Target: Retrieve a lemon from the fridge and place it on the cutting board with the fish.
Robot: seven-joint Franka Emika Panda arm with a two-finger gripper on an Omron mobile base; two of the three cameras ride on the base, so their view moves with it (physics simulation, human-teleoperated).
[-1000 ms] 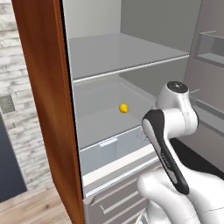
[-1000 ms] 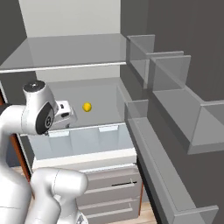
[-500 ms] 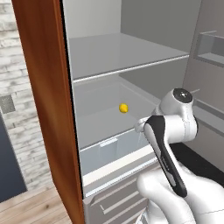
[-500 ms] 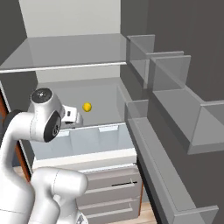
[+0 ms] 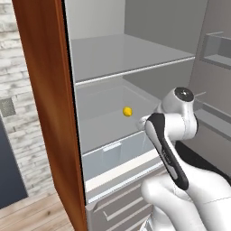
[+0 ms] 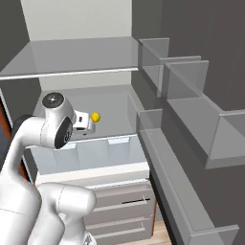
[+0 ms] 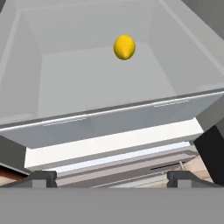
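The fridge stands open in front of me. The lemon lies alone on the pale floor of the middle compartment, about midway between its back wall and front edge, under the glass shelf. My gripper hangs at the compartment's front lip, fingers spread wide, well short of the lemon and holding nothing.

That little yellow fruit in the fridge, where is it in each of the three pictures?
Left base view: the small bright yellow round lemon sits near the middle, left of the white arm.
Right base view: left of centre, just right of the arm.
Hand view: upper middle.
Shared landmark: the pale grey open bin it lies in.
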